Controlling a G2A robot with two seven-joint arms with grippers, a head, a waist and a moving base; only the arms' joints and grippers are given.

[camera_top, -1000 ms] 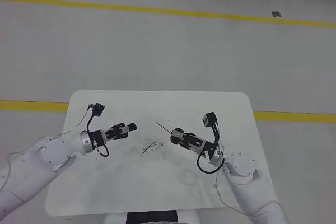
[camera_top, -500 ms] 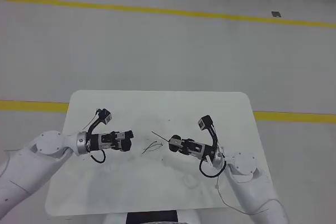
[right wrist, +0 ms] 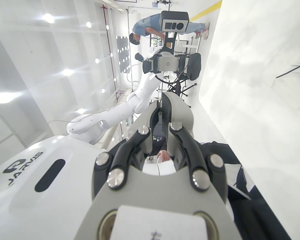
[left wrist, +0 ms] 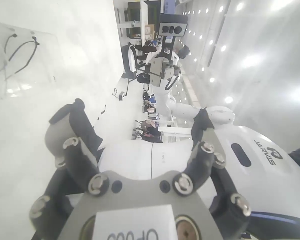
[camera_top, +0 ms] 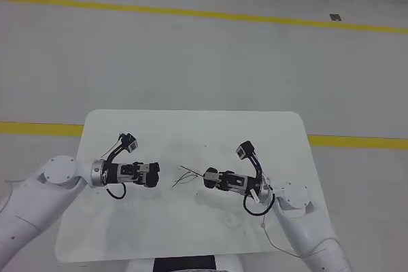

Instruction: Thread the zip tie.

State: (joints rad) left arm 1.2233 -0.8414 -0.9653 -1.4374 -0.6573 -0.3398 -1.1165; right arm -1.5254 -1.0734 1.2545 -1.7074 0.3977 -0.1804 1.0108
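Observation:
A thin black zip tie (camera_top: pixel 192 171) sticks out of my right gripper (camera_top: pixel 208 178), which is shut on it near the middle of the white table (camera_top: pixel 258 136). Its free end points toward the left arm. In the right wrist view the right gripper (right wrist: pixel 162 101) has its fingers pressed together. My left gripper (camera_top: pixel 154 173) faces it from the left, open and holding nothing. Its fingers (left wrist: pixel 72 111) stand wide apart in the left wrist view. Loose black zip ties (camera_top: pixel 184 180) lie on the table between the two grippers and are also seen as curved zip ties (left wrist: pixel 21 53).
The other arm's gripper shows farther off in each wrist view: the right gripper (left wrist: pixel 160 72) and the left gripper (right wrist: pixel 166 63). A few small dark specks (camera_top: pixel 205 145) dot the table. A yellow floor line (camera_top: pixel 367 141) runs behind the table.
Both grippers have shifted a little nearer to my body. The right gripper carried its zip tie left and nearer, and the left gripper swung down to face it.

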